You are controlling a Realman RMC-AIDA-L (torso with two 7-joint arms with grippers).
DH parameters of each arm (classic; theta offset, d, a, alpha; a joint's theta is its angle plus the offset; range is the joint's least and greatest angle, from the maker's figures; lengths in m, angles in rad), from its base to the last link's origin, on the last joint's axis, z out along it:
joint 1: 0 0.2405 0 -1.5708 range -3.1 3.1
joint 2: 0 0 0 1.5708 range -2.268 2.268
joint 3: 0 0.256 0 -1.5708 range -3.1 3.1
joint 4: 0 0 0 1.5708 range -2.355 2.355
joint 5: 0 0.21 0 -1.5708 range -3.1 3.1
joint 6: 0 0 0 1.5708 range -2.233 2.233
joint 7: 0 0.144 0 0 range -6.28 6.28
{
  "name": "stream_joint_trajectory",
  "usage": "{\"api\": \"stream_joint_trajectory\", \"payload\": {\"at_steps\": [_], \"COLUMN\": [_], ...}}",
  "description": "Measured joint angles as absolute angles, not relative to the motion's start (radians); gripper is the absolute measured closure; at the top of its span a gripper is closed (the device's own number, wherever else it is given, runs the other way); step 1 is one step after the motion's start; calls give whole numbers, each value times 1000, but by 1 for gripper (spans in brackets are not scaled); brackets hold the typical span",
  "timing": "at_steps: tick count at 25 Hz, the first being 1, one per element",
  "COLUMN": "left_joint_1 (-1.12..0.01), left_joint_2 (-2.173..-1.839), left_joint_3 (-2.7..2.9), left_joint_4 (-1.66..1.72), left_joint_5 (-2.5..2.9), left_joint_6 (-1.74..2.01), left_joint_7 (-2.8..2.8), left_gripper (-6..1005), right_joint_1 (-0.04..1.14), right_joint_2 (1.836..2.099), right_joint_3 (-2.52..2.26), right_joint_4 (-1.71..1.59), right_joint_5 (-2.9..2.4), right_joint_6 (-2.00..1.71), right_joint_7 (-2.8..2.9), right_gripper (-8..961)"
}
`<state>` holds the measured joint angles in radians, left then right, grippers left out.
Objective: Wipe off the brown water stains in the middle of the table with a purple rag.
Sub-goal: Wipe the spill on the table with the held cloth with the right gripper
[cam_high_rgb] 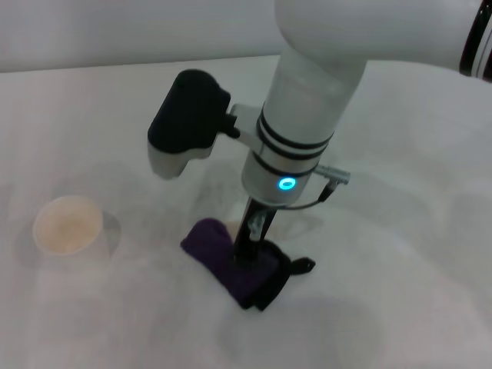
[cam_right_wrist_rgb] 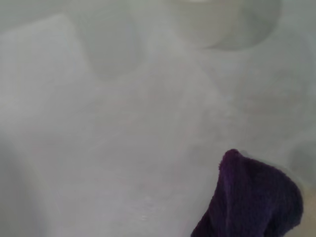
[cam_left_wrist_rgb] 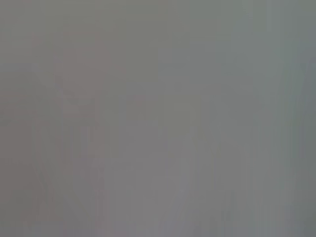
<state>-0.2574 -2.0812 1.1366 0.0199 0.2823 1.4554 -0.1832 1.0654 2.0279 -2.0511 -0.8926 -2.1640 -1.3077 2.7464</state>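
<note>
The purple rag (cam_high_rgb: pixel 238 265) lies bunched on the white table (cam_high_rgb: pixel 400 292), its black edging and loop toward the front right. My right gripper (cam_high_rgb: pixel 250 240) comes straight down from the arm above and is shut on the rag's middle, pressing it to the table. A small sliver of the tan brown water stains (cam_high_rgb: pixel 232 227) shows at the rag's far edge; the remainder is hidden under the rag. The right wrist view shows one end of the rag (cam_right_wrist_rgb: pixel 252 197) on the white table. The left gripper is out of view; the left wrist view shows only plain grey.
A white paper cup (cam_high_rgb: pixel 68 224) with a tan inside stands on the table to the left of the rag, well apart from it. It also shows in the right wrist view (cam_right_wrist_rgb: pixel 217 19). The table's far edge runs along the back.
</note>
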Motion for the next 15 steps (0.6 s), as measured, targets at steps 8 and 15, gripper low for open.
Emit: {"api": "stream_joint_trajectory", "payload": {"at_steps": [8, 15], "left_joint_1": [-253, -251], "left_joint_2": [-2082, -2083], "left_joint_3": [1137, 1137], "left_joint_4": [22, 16], "left_joint_5": [282, 282], "left_joint_6": [1458, 1466], "left_joint_7": [-183, -182], "left_gripper": [106, 106], "right_joint_1": [1098, 1111], "right_joint_2": [2028, 2028], "right_joint_3": [-2000, -2009], "right_joint_4": [-786, -726], "right_joint_5": [-2251, -2308], "right_joint_6": [-1280, -1232], "right_joint_7": [2767, 2813], "right_gripper": [843, 843]}}
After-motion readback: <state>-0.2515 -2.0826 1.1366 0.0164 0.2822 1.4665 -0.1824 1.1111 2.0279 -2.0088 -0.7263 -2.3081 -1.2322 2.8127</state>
